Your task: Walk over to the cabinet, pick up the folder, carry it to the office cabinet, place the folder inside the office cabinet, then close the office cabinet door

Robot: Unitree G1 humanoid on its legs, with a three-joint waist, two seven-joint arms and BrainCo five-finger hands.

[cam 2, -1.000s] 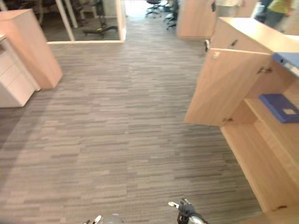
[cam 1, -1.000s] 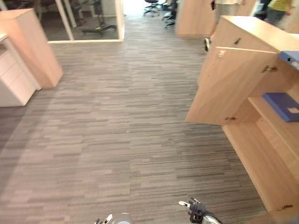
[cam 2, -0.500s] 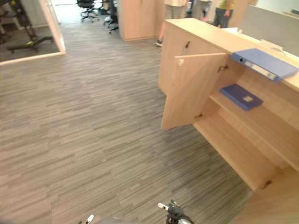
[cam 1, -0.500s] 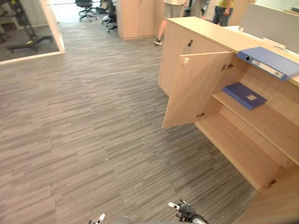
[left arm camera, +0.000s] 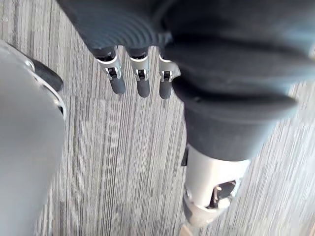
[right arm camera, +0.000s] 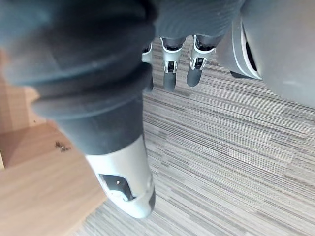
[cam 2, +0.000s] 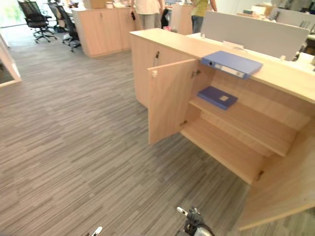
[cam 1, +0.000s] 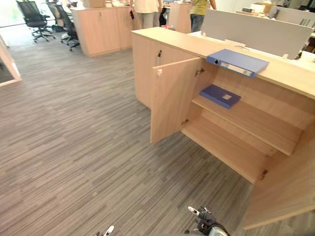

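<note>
A light wooden office cabinet (cam 1: 162,39) stands ahead to the right with both doors open, the left door (cam 1: 170,101) swung out toward me. A blue folder (cam 1: 237,62) lies on its top. A darker blue folder (cam 1: 220,96) lies flat on the upper shelf (cam 1: 256,120) inside. My left hand (left arm camera: 139,81) hangs low over the carpet, fingers straight and empty, far short of the cabinet. My right hand (right arm camera: 170,73) hangs the same way, open and empty, beside the right door (cam 1: 285,187).
Striped grey carpet (cam 1: 74,137) stretches between me and the cabinet. Two people (cam 1: 146,7) stand behind it near another wooden cabinet (cam 1: 101,29). Office chairs (cam 1: 34,19) sit at the far left. A grey partition (cam 1: 256,32) runs along the cabinet's back.
The camera has swung to the right, so the open cabinet and both blue folders now sit nearer the middle. Both hands still hang low and empty.
</note>
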